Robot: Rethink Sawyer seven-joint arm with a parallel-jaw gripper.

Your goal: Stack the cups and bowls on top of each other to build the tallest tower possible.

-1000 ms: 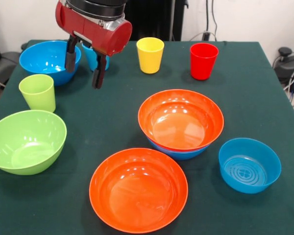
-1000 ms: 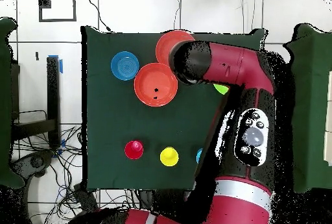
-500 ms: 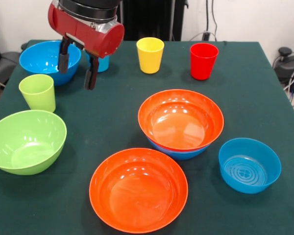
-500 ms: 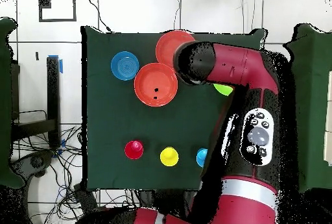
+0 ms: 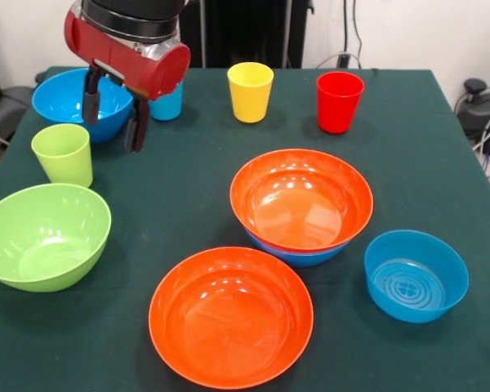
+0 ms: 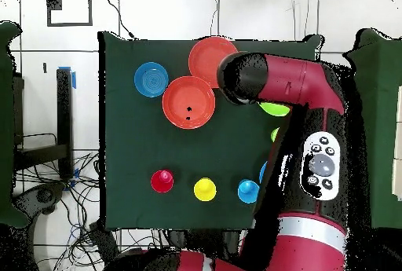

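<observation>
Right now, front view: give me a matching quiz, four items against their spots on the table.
Items:
1. red cup
2. green cup
3. small blue bowl
4. hand

Places:
A. near right corner
B. far right, beside the yellow cup
C. hanging open above the left side, holding nothing
D. left edge, just behind the green bowl

Pairs: 1-B, 2-D, 3-A, 4-C

1. dark green table cloth [image 5: 188, 175].
2. cups: yellow cup [image 5: 250, 91], red cup [image 5: 339, 101], lime green cup [image 5: 63, 154], blue cup [image 5: 167, 103].
3. two orange bowls [image 5: 231, 317], lime green bowl [image 5: 42, 235], blue bowls; the small blue bowl [image 5: 416, 275] has ringed ridges inside.
4. red and black arm [image 5: 131, 49].
</observation>
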